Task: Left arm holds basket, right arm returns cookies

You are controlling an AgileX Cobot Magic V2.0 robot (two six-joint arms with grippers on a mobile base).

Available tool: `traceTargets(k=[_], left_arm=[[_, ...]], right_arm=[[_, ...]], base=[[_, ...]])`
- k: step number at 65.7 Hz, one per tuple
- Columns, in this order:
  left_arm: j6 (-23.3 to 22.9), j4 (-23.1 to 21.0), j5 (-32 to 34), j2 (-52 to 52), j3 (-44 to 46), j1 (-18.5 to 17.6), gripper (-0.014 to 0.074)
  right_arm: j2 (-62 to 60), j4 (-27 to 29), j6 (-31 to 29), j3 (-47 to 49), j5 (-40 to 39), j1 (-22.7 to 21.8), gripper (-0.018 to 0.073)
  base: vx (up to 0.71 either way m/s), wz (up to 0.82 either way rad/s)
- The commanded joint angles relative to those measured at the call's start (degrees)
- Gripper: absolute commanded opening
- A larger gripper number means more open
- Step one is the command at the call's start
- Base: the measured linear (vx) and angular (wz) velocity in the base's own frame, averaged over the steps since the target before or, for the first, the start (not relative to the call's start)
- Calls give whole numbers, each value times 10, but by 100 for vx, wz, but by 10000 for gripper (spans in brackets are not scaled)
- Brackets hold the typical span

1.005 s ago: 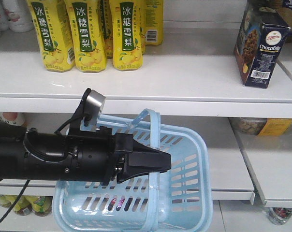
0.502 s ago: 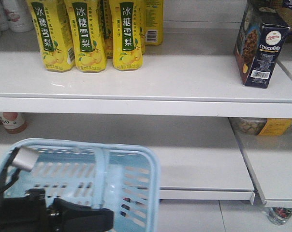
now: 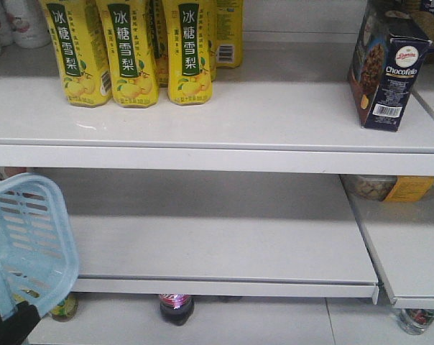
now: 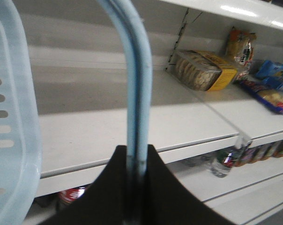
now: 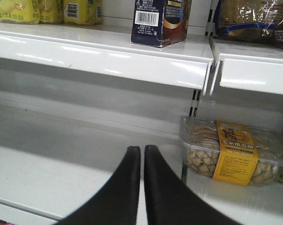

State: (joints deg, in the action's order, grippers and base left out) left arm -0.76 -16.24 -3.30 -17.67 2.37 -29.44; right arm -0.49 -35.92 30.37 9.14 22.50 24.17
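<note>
The navy cookies box [image 3: 384, 68] stands upright on the upper shelf at the right; its lower part and barcode also show in the right wrist view [image 5: 158, 22]. The light blue basket [image 3: 26, 237] hangs at the lower left of the front view, partly cut off. In the left wrist view my left gripper [image 4: 137, 157] is shut on the basket's handle [image 4: 134, 79], with the basket wall [image 4: 12, 117] at the left. A black piece of the left arm [image 3: 8, 327] shows in the bottom corner. My right gripper [image 5: 142, 150] is shut and holds nothing, in front of the lower shelf.
Yellow pear-drink bottles [image 3: 131, 50] line the upper shelf at left. A clear tub of biscuits with a yellow label [image 5: 230, 152] sits on the lower right shelf. Bottles [image 3: 176, 307] stand under the lowest shelf [image 3: 224, 244]. Snack bags [image 4: 272, 96] lie further right.
The basket and the left arm have moved left and down, from the middle of the front view to its lower left corner. The cookies box has stayed put.
</note>
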Motion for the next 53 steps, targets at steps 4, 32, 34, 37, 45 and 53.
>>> traceTargets(k=[4,32,34,37,45,53], left_arm=[[-40,77,65,40,-17,73,-3],[-34,128,5,153,-27,285,-3],[-34,129,1,160,-27,288,-3],[-34,136,-6,171,-27,290,-3],[-34,162,-23,193,-27,290,-3],[-34,162,-26,192,-27,290,-3]], right_arm=[[8,-15,0,15,-38,-1,-10],[8,-15,0,15,-38,-1,-10],[8,-15,0,15,-38,-1,-10],[8,-16,0,15,-38,-1,-10],[8,-16,0,15,-37,-1,-10],[8,-16,0,15,-38,-1,-10]], base=[[0,0],[0,0],[0,0],[0,0],[0,0],[0,0]])
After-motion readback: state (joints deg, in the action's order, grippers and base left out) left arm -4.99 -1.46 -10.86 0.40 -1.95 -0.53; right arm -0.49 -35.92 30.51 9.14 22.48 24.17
